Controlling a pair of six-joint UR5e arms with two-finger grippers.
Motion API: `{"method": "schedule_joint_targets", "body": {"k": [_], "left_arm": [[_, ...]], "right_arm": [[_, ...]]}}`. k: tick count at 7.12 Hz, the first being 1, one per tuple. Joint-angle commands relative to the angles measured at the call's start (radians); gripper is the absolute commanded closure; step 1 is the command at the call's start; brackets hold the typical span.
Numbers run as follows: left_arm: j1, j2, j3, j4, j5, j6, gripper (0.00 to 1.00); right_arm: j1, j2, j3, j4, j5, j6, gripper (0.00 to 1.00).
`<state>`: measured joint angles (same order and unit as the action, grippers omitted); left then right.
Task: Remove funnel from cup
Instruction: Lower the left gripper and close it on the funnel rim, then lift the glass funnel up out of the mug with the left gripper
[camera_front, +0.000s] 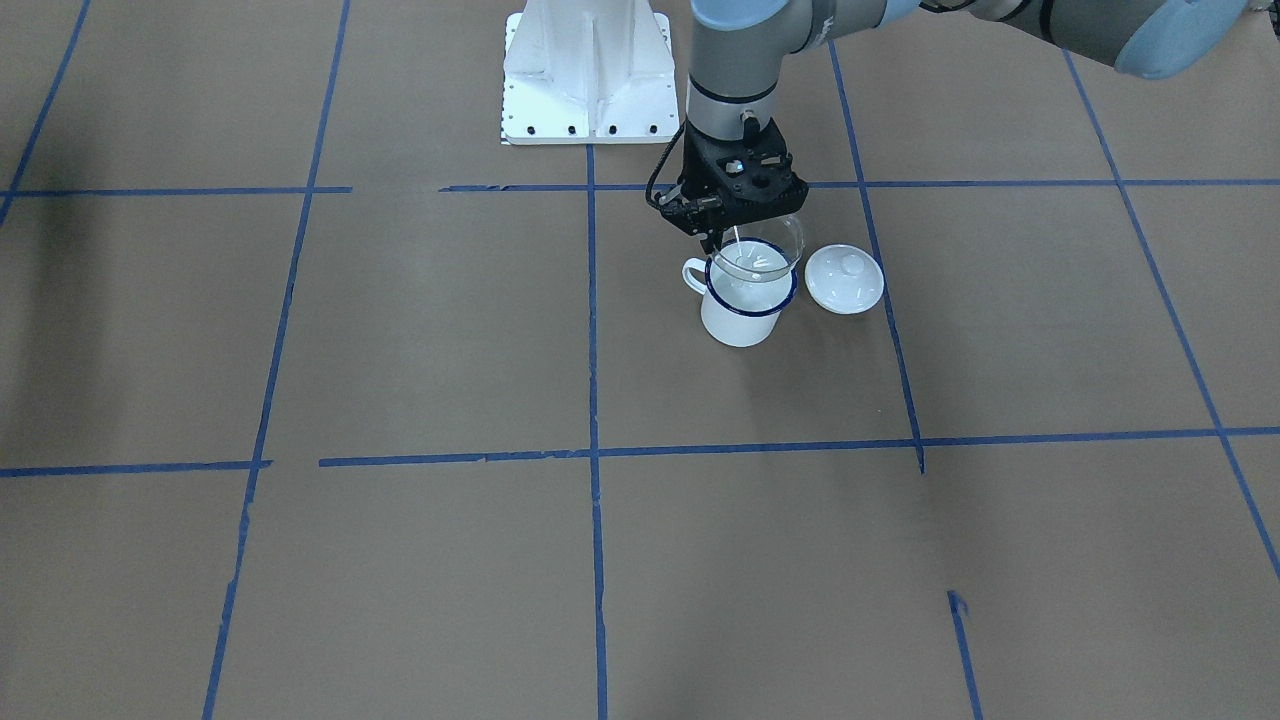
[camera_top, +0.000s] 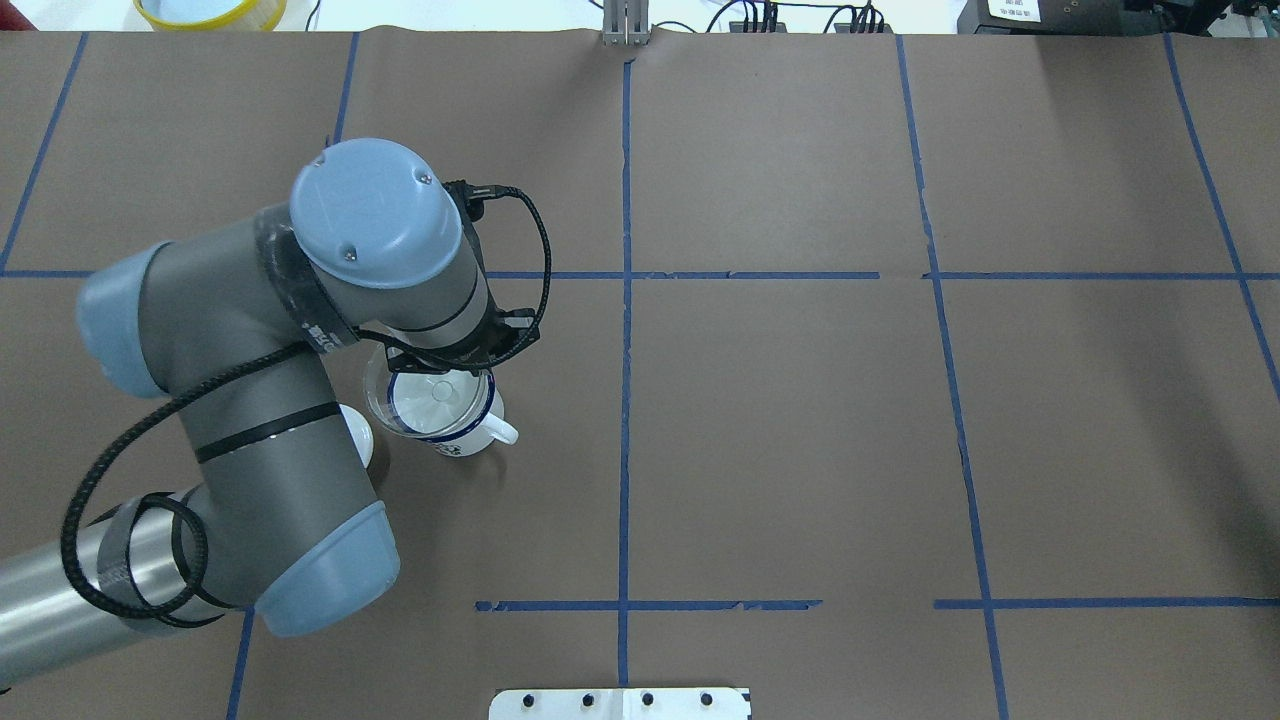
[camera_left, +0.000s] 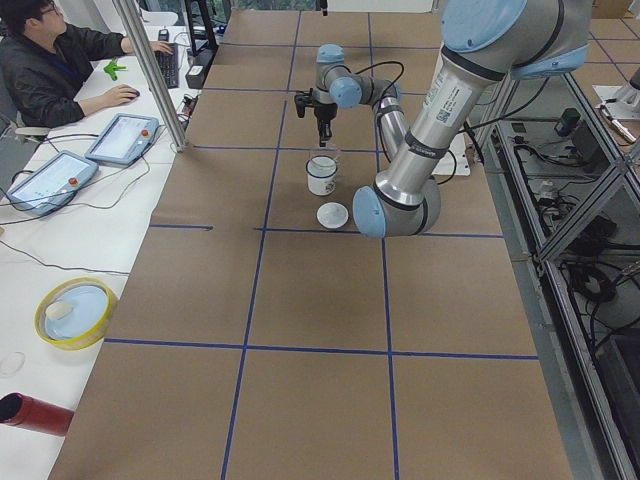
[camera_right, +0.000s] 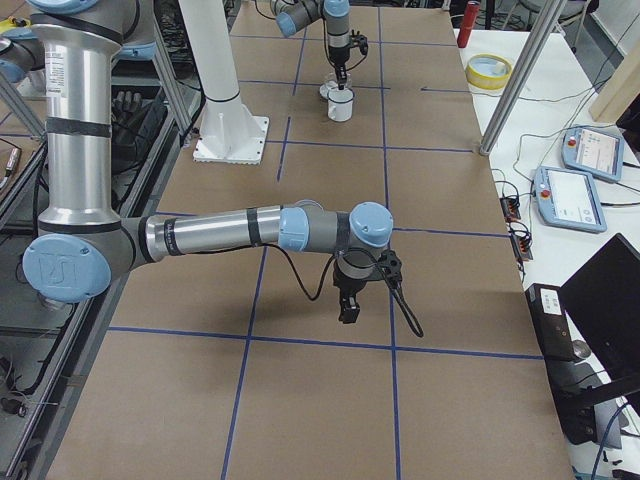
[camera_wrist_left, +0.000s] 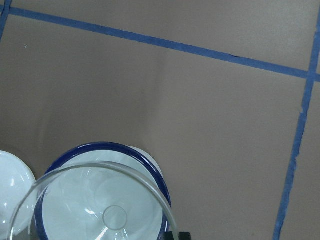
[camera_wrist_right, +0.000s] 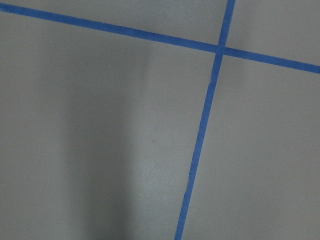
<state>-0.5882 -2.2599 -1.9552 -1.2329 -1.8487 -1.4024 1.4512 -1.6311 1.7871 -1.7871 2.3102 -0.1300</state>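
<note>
The cup is a white enamel mug with a dark blue rim, standing upright on the brown table left of its centre line. The clear funnel is tilted over the mug's mouth, its wide rim shifted off the mug's rim toward the lid. In the left wrist view the funnel is large and near, and its spout hole lies inside the mug's blue rim. My left gripper is shut on the funnel's rim from above. My right gripper hangs above bare table far from the mug; I cannot tell its state.
A white round knobbed lid lies on the table right beside the mug. The robot's white base stands behind it. A yellow bowl sits off the table's far left corner. An operator sits at the side desk.
</note>
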Motion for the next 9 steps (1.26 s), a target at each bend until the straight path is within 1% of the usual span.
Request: {"method": "schedule_joint_targets", "body": {"k": [1,2,3,4,5,6,7,8,9], "left_arm": [[-0.16,-0.041,-0.042,0.064,-0.004,-0.016,1.0],[-0.227,-0.032,-0.025,0.0,0.003,-0.097,1.0],[-0.275,-0.024,0.052,-0.149,0.085,-0.219,1.0],[-0.28,-0.015,0.173,-0.347,0.171,-0.389,1.0],[-0.292,-0.012,0.303,-0.544,0.234,-0.512,1.0],[-0.294,-0.016,0.45,-0.706,0.267,-0.643,1.0],[-0.289,-0.045,0.605,-0.867,0.372,-0.72,1.0],[-0.279,-0.109,0.765,-0.96,0.42,-0.739,1.0],[-0.248,-0.118,0.816,-1.008,0.427,-0.748,1.0]], "right_arm": [[0.0,-0.001,0.0,0.0,0.0,0.001,0.0],[0.0,-0.001,0.0,0.0,0.0,0.0,0.0],[0.0,-0.001,0.0,0.0,0.0,0.0,0.0],[0.0,-0.001,0.0,0.0,0.0,0.001,0.0],[0.0,-0.001,0.0,0.0,0.0,0.0,0.0],[0.0,-0.001,0.0,0.0,0.0,0.0,0.0],[0.0,-0.001,0.0,0.0,0.0,0.0,0.0],[0.0,-0.001,0.0,0.0,0.0,0.0,0.0],[0.0,-0.001,0.0,0.0,0.0,0.0,0.0]]}}
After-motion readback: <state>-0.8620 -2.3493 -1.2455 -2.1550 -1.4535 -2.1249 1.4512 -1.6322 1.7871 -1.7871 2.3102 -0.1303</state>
